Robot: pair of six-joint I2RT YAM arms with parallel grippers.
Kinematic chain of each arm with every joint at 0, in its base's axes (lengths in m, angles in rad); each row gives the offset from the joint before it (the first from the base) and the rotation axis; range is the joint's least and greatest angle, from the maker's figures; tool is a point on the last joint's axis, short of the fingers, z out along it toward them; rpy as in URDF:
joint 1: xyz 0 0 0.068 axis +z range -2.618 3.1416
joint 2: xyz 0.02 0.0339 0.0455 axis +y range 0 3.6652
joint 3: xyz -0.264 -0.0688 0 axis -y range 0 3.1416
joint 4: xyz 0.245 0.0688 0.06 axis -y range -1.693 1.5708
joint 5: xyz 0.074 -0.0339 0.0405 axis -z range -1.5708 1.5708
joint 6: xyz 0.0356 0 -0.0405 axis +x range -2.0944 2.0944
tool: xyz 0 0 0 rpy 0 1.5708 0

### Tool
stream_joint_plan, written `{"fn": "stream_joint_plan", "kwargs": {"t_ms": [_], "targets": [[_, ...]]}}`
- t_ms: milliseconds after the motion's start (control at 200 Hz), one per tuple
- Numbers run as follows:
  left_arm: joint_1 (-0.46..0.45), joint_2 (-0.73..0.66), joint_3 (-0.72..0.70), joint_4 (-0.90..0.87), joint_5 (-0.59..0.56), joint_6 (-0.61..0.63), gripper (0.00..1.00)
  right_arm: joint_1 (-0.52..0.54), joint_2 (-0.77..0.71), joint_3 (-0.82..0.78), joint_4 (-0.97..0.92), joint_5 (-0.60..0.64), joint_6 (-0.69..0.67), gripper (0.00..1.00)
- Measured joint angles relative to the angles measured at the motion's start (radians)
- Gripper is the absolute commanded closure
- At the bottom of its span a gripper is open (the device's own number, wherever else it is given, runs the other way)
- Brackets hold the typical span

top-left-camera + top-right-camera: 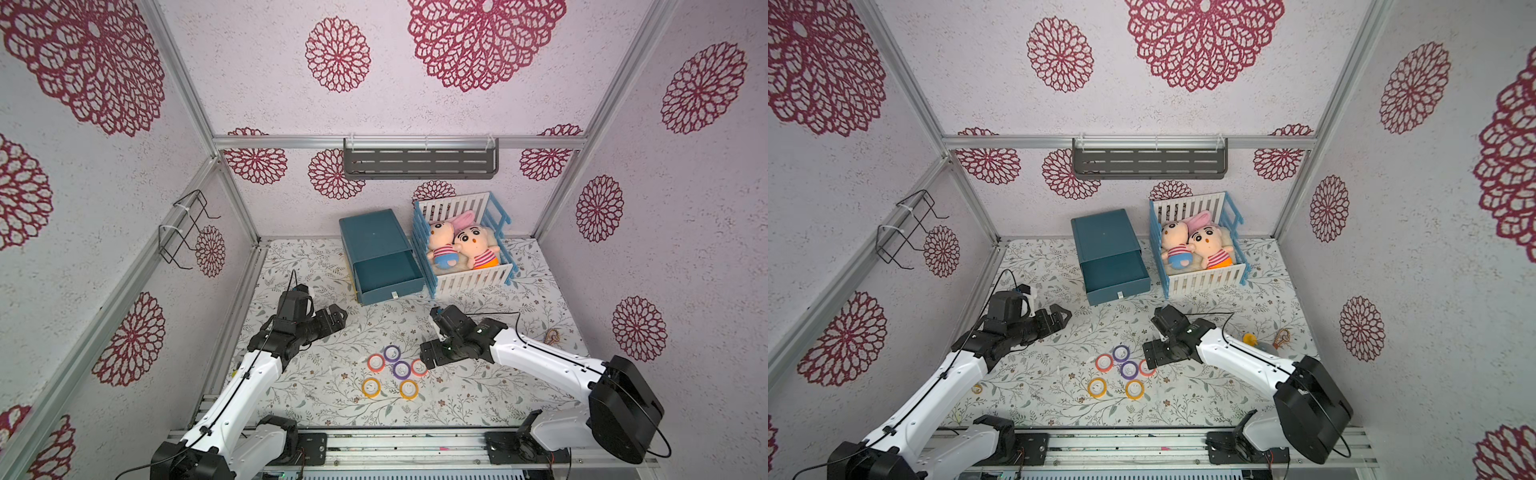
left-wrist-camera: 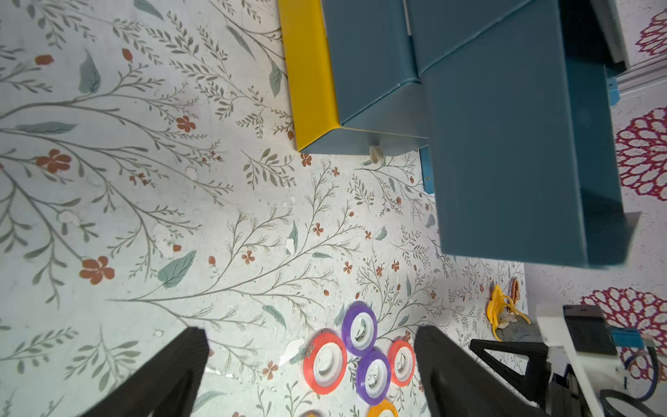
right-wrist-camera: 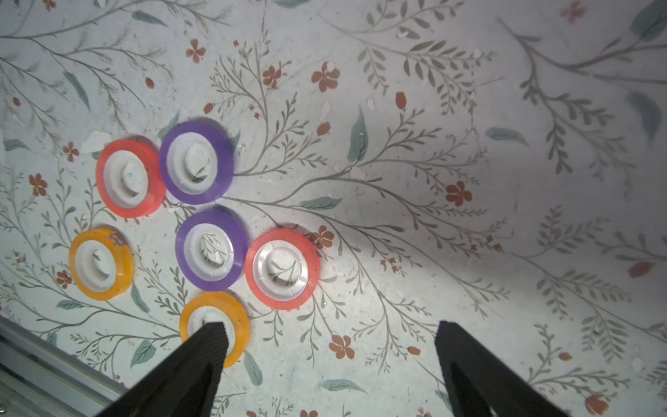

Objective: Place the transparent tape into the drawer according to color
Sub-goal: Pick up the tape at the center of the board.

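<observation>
Several transparent tape rolls lie flat in a cluster on the floral table: two red [image 1: 376,363] [image 3: 282,269], two purple [image 1: 391,353] [image 3: 211,250] and two orange [image 1: 370,387] [image 3: 101,264]. The teal drawer [image 1: 386,272] [image 1: 1115,272] stands pulled out at the back, with a yellow side [image 2: 310,72]. My right gripper [image 1: 424,358] [image 3: 330,328] hovers open just right of the cluster, one finger [image 3: 202,357] covering part of an orange roll. My left gripper [image 1: 338,313] [image 2: 312,335] is open and holds nothing, left of the drawer and behind the rolls.
A blue-and-white crib [image 1: 473,280] with two plush dolls stands right of the drawer. A yellow clip [image 1: 1250,338] and a beaded trinket [image 1: 552,334] lie at the table's right. A grey shelf [image 1: 419,158] hangs on the back wall and a wire rack [image 1: 187,228] on the left wall.
</observation>
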Motion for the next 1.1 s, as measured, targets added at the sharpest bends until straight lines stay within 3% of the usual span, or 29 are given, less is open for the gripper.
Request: {"fn": "stream_joint_plan", "kwargs": {"t_ms": [435, 1101], "targets": [[-0.003, 0.038, 0.000, 0.018, 0.000, 0.000, 0.03, 0.065, 0.179, 0.052, -0.004, 0.107, 0.000, 0.09], [-0.003, 0.038, 0.000, 0.016, -0.004, 0.005, 0.03, 0.071, 0.269, 0.081, -0.013, 0.167, -0.002, 0.16]]}}
